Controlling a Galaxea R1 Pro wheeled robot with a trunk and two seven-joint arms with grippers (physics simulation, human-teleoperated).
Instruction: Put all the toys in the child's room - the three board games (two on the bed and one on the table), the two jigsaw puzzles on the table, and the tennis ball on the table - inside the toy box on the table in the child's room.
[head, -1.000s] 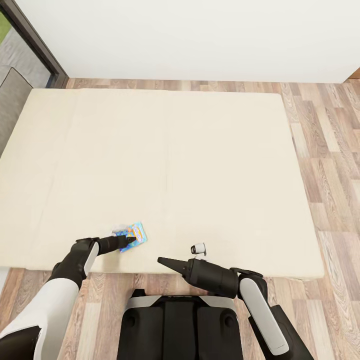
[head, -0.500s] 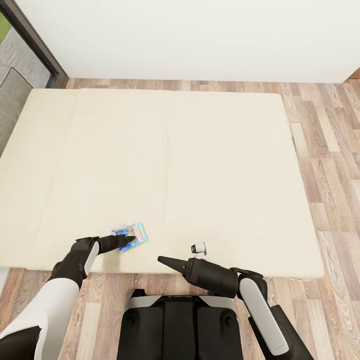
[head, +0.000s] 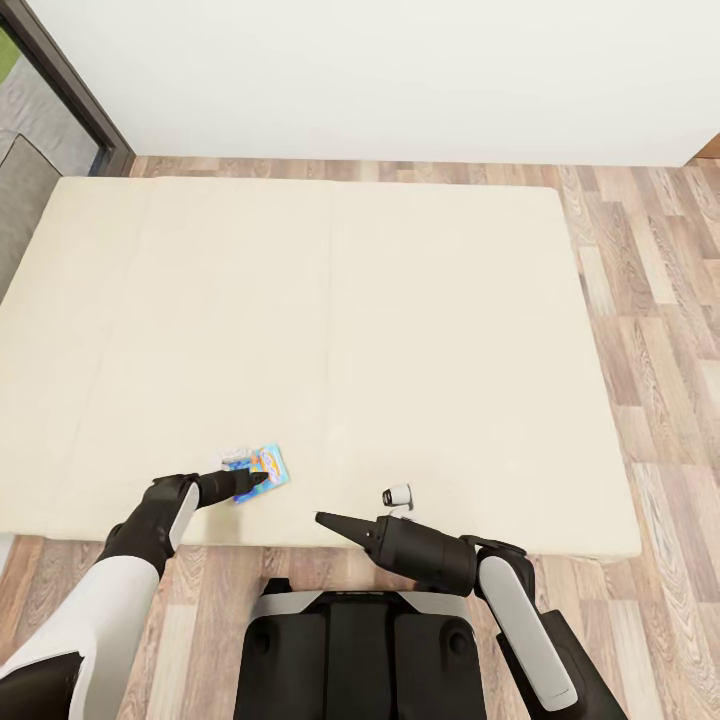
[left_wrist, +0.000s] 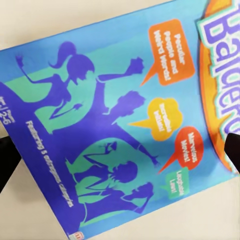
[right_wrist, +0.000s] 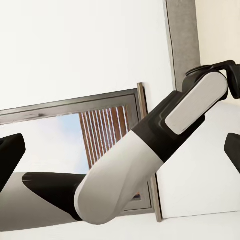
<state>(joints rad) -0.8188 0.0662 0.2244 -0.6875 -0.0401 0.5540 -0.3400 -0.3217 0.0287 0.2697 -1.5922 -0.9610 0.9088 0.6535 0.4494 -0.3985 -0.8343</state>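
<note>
One board game on one bed (left gripper, right gripper: jaws apart).

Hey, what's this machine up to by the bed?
A two-armed robot stands at the edge of the beige bed. Its left tool reaches over a small blue board game lying flat on the mattress, one finger showing past one edge of the box, the other over its face. The right tool hangs nearby, holding nothing.

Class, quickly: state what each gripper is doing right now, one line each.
Left gripper: open, one finger past the edge of the blue board game on the bed, the other over its face, not clamped.
Right gripper: open, holding nothing.
</note>
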